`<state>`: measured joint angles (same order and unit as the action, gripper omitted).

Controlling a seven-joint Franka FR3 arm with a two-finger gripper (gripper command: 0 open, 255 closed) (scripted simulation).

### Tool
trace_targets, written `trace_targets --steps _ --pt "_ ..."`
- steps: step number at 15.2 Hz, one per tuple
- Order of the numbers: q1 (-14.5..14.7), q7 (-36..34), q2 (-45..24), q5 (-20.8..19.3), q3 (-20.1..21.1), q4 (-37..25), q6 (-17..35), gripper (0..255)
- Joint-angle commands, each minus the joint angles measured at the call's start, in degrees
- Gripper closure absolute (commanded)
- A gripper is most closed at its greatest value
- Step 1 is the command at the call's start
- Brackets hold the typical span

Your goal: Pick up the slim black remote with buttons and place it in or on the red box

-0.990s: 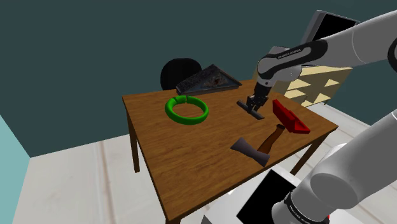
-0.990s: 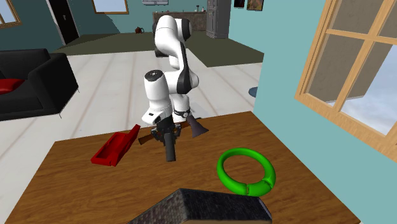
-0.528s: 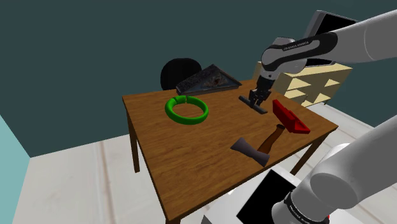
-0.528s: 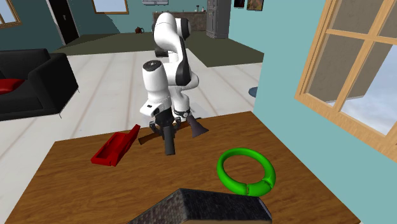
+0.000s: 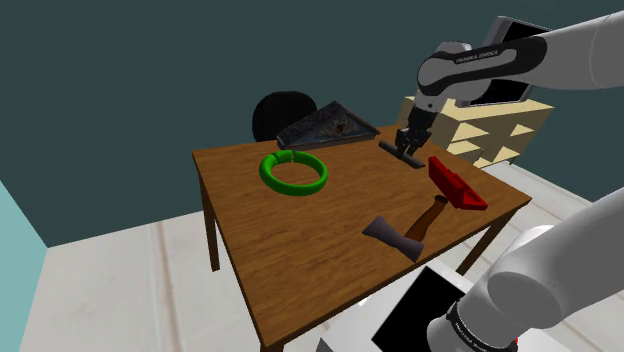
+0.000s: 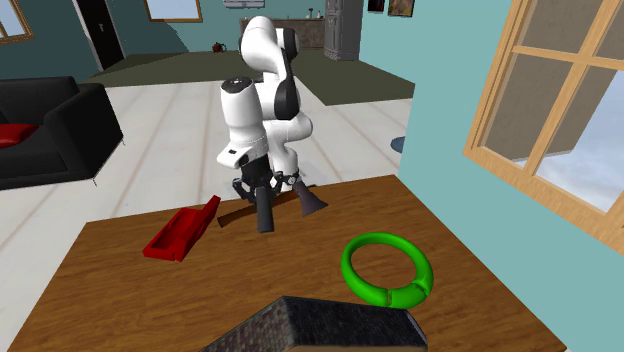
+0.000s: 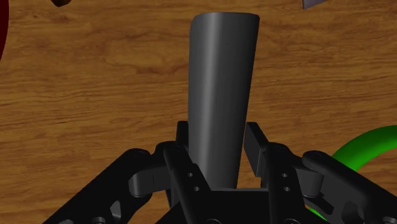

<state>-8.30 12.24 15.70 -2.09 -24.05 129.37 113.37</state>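
Observation:
My gripper (image 5: 409,141) is shut on the slim dark remote (image 5: 402,154), which hangs lifted above the wooden table (image 5: 300,240). From the second exterior view the remote (image 6: 264,211) points down from the gripper (image 6: 262,188). Along the gripper (image 7: 217,153), the remote (image 7: 221,89) is a smooth dark slab clasped between the two fingers (image 7: 257,147); no buttons show on this face. The red box (image 5: 456,183) lies on the table just toward the stand from the remote; it is a shallow open tray (image 6: 180,232).
A green ring (image 5: 294,172) lies mid-table, also seen as the ring (image 6: 386,269) across the table. A hatchet (image 5: 410,231) rests near the red box. A dark slanted slab (image 5: 328,127) sits at the table's far edge. A black sofa (image 6: 45,130) stands beyond the table.
The gripper has risen with the remote in it, lifting it off the table and a little toward the shoulder view's right. The other objects have not moved.

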Motion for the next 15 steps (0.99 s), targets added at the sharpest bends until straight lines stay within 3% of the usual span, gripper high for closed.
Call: trace_targets --steps 1,4,15 --pt "0.01 -0.31 0.59 -0.16 0.24 -1.13 -1.69 255" --pt "0.02 -0.55 1.09 -0.26 0.46 -2.84 -3.86 255" --pt "-6.11 14.73 0.51 -3.39 -10.04 -4.47 -4.83 255"
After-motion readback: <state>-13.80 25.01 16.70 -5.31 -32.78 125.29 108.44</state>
